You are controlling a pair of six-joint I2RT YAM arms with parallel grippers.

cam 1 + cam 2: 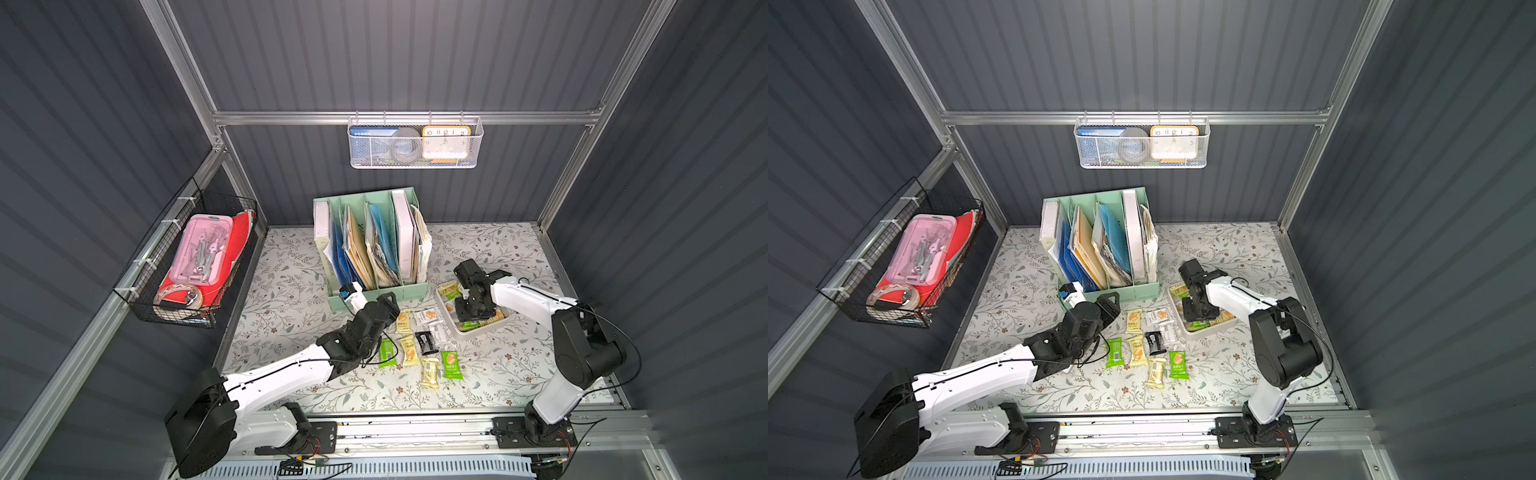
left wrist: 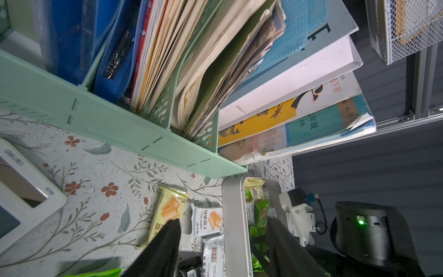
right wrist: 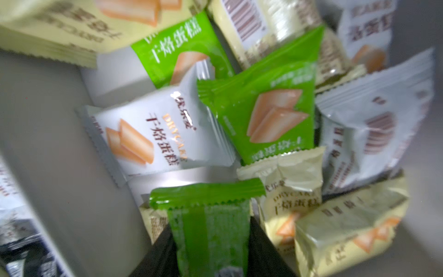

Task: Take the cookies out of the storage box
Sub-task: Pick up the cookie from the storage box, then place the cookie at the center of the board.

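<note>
Eight or so, counting the cookies [image 1: 409,351] lying loose on the floral table [image 1: 291,299] in both top views, clustering between the two arms in pale yellow, green, white and one black. Seeing the storage box [image 1: 471,332] sitting just beside that cluster, near the front right corner of the mint green file organiser [image 1: 382,293], and holding more packets. Finding the right gripper [image 1: 471,318] pointing down into the box, with no telling from above how the jaws are standing. Finding the left gripper [image 1: 392,305] hanging low over the table at the organiser's near edge, beside the cluster.

Looking through the left wrist camera: seeing the left gripper [image 2: 223,223] with both black fingers [image 2: 167,247] standing well apart and gripping nothing, framing a yellow and a white packet on the table and the near wall of the storage box [image 2: 236,215]. Also catching a white calculator [image 2: 26,191] lying on the table near the organiser [image 2: 119,124].

Looking through the right wrist camera, somewhat blurred: seeing the right gripper [image 3: 211,239] pinching a green packet [image 3: 211,215] between its two fingers [image 3: 158,259], inside the storage box [image 3: 48,144], with green, white and yellow packets heaping all around
</note>
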